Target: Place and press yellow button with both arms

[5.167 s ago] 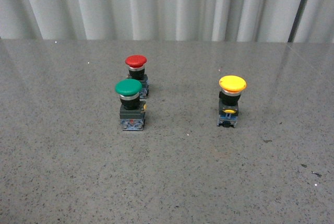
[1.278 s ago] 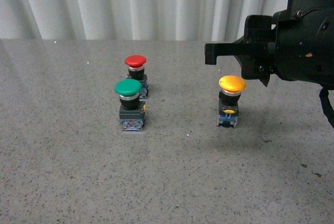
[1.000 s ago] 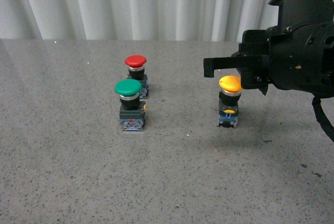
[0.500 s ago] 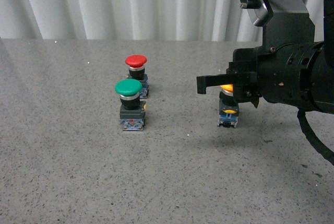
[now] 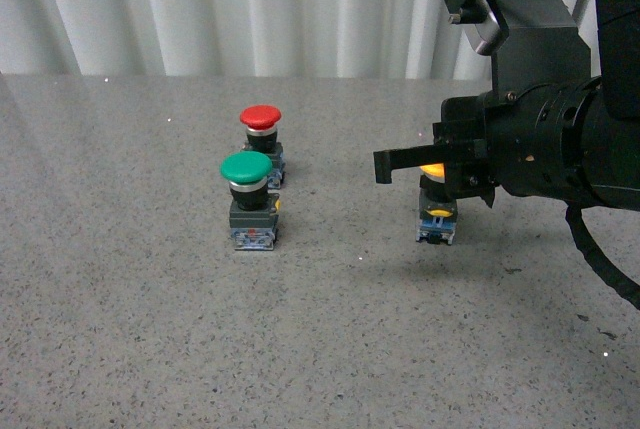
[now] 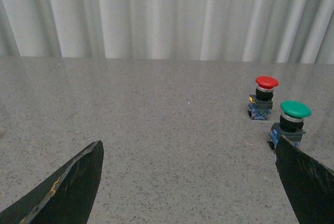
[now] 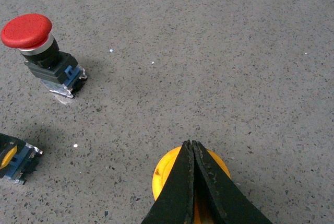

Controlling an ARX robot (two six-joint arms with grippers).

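The yellow button (image 5: 437,209) stood upright toward the right side of the tabletop, about midway between the near and far edges, its long axis vertical. Its cap lay directly beneath the right gripper (image 7: 192,148), whose fingers were pressed together with no gap, their joined tip just past the edge of the cap; whether they touched it could not be told. The left gripper (image 6: 188,182) hung well apart, jaws wide, looking across at the green button (image 6: 294,121) and the red button (image 6: 264,95) toward the table's middle. The right arm was plainly nearer, so pressing likely called for a straight descent.
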